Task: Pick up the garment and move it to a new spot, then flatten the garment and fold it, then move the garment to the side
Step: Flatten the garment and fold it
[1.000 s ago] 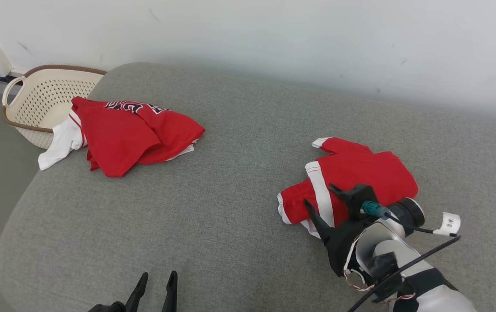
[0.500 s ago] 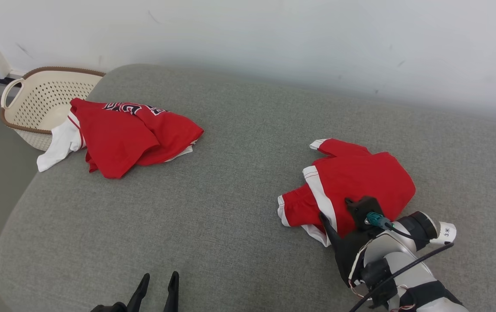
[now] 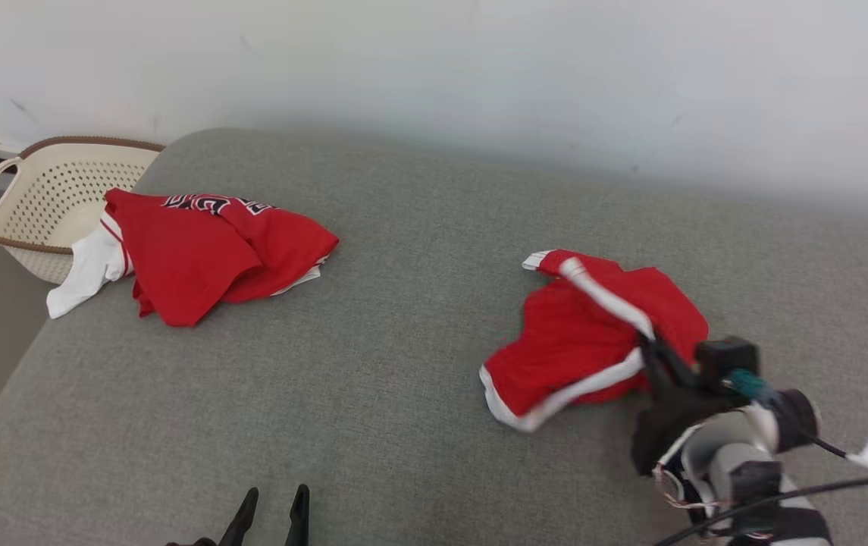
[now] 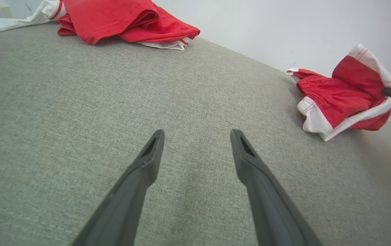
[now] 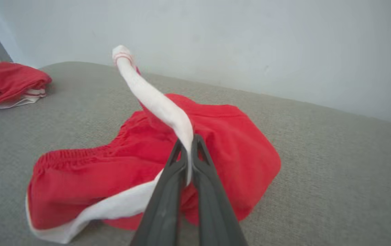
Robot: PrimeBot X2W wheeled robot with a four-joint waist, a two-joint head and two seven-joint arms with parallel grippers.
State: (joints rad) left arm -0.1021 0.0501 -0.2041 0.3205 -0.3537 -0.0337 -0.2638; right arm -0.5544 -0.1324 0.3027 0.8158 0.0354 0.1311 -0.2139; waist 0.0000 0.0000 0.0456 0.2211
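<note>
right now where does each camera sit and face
head view: on the head, facing forward and down over the grey cushion; left gripper at bottom, right gripper shut on the red shorts.
left wrist view: left wrist, low over the cushion, looking along its open fingers.
right wrist view: right wrist, looking along shut fingers pinching the shorts' white stripe.
shared: both wrist views show the shorts and the red jersey.

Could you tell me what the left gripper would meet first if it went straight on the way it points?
The left gripper would probably meet the bare grey cushion, passing between the red jersey and the red shorts; depth is unclear.
</note>
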